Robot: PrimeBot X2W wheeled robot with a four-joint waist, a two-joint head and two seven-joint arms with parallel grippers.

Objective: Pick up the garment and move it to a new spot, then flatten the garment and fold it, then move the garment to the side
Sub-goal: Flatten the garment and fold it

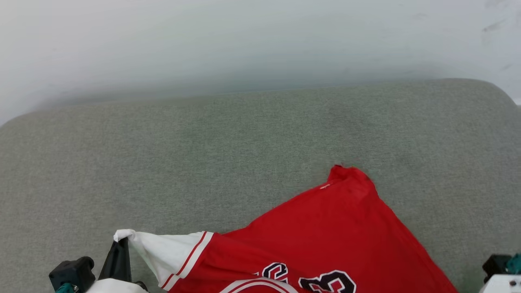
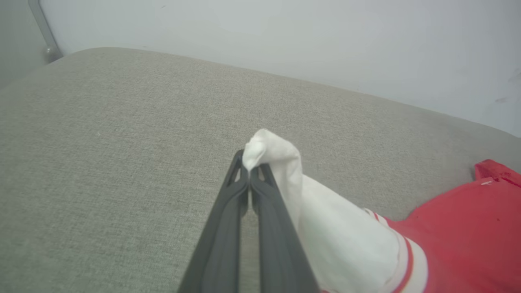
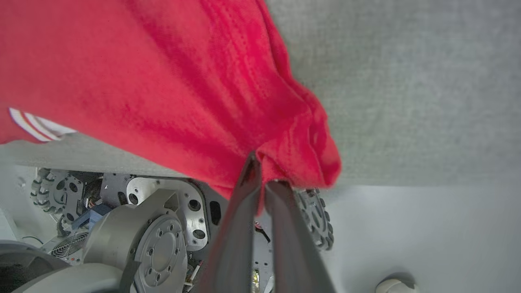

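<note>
From the head, the shirt (image 1: 325, 236) sits at the near edge of the grey cushion (image 1: 203, 134). Left wrist: the left gripper (image 2: 249, 173) pinches its white sleeve tip tight. Right wrist: the right gripper (image 3: 262, 175) pinches a red corner. It looks soft, light and floppy, so corners seem best to hold.

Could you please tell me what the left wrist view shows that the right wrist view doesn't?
Left wrist: the left fingers shut on the white sleeve tip, with a wall behind. Right wrist: the right fingers shut on a bunched red edge, with the robot's wheeled base and the floor beyond. Both: the red garment, its striped trim and the grey cushion.
</note>
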